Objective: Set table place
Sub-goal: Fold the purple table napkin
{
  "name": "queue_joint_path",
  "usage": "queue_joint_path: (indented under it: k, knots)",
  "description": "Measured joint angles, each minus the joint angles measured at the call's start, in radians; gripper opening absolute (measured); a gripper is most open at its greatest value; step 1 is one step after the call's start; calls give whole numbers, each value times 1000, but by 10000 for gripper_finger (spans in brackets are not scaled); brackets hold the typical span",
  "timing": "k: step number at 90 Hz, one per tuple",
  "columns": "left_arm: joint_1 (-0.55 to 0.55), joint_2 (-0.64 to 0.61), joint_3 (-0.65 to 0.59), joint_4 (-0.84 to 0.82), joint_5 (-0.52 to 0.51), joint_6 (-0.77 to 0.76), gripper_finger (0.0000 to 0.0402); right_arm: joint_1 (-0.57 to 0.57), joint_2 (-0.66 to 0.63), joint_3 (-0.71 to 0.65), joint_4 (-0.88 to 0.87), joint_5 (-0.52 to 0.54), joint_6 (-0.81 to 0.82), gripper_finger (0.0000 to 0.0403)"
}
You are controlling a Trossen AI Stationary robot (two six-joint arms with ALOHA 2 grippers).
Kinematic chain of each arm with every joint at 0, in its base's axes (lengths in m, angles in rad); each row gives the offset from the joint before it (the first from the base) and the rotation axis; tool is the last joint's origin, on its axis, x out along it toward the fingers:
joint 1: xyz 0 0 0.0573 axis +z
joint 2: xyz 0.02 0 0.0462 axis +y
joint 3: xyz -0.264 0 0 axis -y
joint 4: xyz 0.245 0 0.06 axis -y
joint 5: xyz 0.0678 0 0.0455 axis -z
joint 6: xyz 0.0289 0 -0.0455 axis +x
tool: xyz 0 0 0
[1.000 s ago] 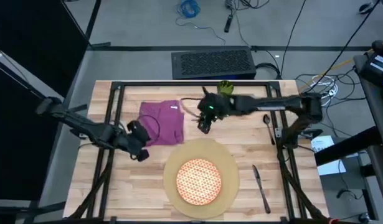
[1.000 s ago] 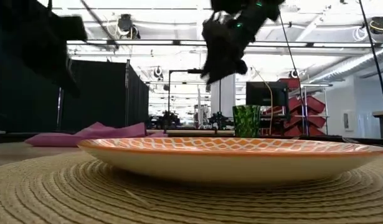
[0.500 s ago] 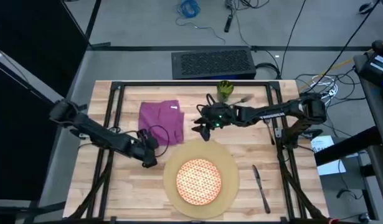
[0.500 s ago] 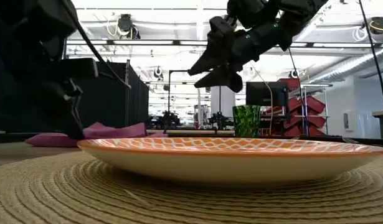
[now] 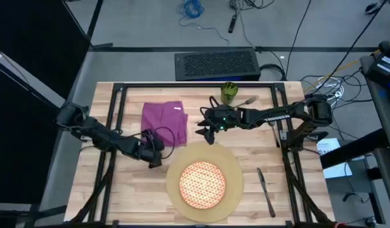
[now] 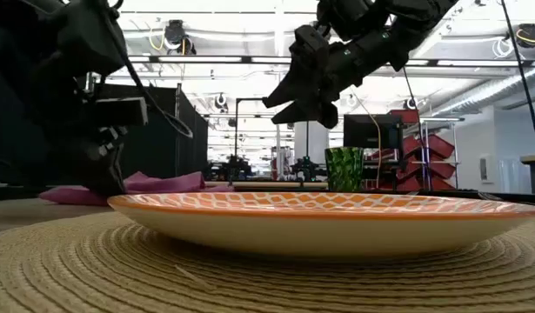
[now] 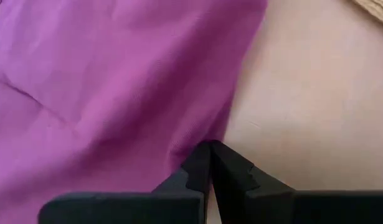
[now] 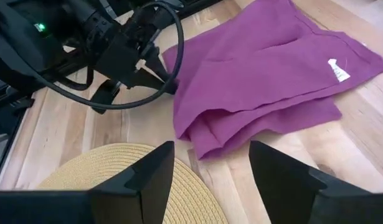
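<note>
Pale plank surface (image 5: pixel 125 183) inside a black metal frame, seen from above. Near the front edge, a round woven straw mat (image 5: pixel 204 180) carrying a smaller orange-and-white lattice plate (image 5: pixel 202 183), glossy and shallow in the low view (image 6: pixel 324 217). Behind and to the left, a purple napkin (image 5: pixel 163 123), soft and creased, folded over itself with a small white tag at one corner (image 8: pixel 336 69). At the far edge, a small faceted green cup (image 5: pixel 229 91), upright, with a metal fork (image 5: pixel 247 101) just beside it; the fork only partly made out. On the right, a slim metal knife (image 5: pixel 265 182) lying near the mat. Another slender utensil (image 5: pixel 271 123) farther back on the right, too small to identify.

Left gripper (image 5: pixel 155 155) low at the napkin's near corner, jaws pressed together with their tips at the cloth's edge (image 7: pixel 210 163); whether any fabric is pinched between them cannot be told. Wrist view filled mostly by purple weave, the napkin cut off on three sides.

Right gripper (image 5: pixel 206 132) raised above the surface between napkin and cup, just behind the mat's rim, jaws spread wide (image 8: pixel 231 163), holding nothing. From the low view, the napkin (image 6: pixel 154 184) half hidden behind the plate's rim and the left arm's dark bulk; the cup (image 6: pixel 344 169) visible beyond the plate.
</note>
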Motion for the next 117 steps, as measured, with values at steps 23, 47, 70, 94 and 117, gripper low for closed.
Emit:
queue_joint_path:
  k: [23, 47, 70, 94, 117]
  knots:
    - [-10, -115, 102, -89, -72, 111, 0, -25, 0, 0, -5, 0, 0, 196]
    - [98, -40, 87, -93, -90, 141, 0, -34, 0, 0, -6, -1, 7, 196]
    - [120, 105, 89, -25, 56, 155, 0, -31, 0, 0, -7, -4, 8, 196]
    - [12, 116, 93, -68, 120, 22, 0, -31, 0, 0, -7, -23, 25, 196]
    - [-118, -98, 107, -216, 39, -241, 0, -30, 1, 0, -7, -30, 27, 196]
